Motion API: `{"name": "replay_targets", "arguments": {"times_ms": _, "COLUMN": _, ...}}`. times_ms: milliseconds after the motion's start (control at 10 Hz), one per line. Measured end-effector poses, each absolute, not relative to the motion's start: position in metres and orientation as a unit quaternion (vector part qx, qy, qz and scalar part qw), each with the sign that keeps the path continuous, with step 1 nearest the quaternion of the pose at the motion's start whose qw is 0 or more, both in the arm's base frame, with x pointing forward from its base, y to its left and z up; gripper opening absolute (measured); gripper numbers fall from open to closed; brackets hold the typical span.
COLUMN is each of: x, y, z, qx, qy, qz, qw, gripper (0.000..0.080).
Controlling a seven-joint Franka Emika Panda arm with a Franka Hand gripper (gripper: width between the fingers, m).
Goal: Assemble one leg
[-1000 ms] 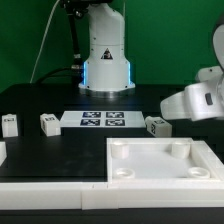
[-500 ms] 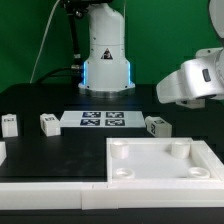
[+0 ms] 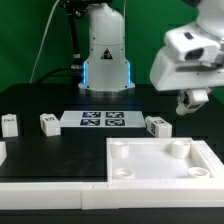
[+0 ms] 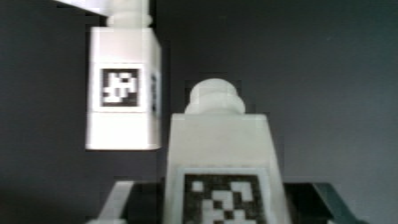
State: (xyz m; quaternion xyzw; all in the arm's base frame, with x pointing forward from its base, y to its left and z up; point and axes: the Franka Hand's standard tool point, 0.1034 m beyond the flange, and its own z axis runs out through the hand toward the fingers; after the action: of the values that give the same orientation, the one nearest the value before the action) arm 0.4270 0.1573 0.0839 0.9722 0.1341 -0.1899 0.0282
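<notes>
My gripper hangs above the table at the exterior view's right, behind the large white panel. In the wrist view the gripper is shut on a white leg, whose marker tag sits between the dark fingers. A second leg lies on the dark table beyond it. In the exterior view three legs lie on the table: one just below the gripper, and two at the left.
The marker board lies at the middle back, in front of the robot base. A white piece shows at the left edge. A white strip runs along the table's front edge.
The arm has turned the gripper nearly in place at the exterior view's right. The gripper now shows, pointing down above the table behind the panel. The parts on the table have not moved.
</notes>
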Motion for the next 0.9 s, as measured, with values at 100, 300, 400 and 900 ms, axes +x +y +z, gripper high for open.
{"name": "replay_targets", "arguments": {"times_ms": 100, "x": 0.433, "y": 0.150, "z": 0.093, "qx": 0.983, "qy": 0.118, "qz": -0.140, "qw": 0.023, "gripper": 0.0287}}
{"name": "replay_targets", "arguments": {"times_ms": 300, "x": 0.440, "y": 0.148, "z": 0.111, "qx": 0.992, "qy": 0.115, "qz": -0.057, "qw": 0.010, "gripper": 0.0287}}
{"name": "replay_targets", "arguments": {"times_ms": 400, "x": 0.443, "y": 0.149, "z": 0.120, "qx": 0.993, "qy": 0.116, "qz": -0.019, "qw": 0.003, "gripper": 0.0287}}
{"name": "replay_targets", "arguments": {"times_ms": 900, "x": 0.461, "y": 0.151, "z": 0.123, "qx": 0.988, "qy": 0.138, "qz": 0.060, "qw": -0.021, "gripper": 0.0287}}
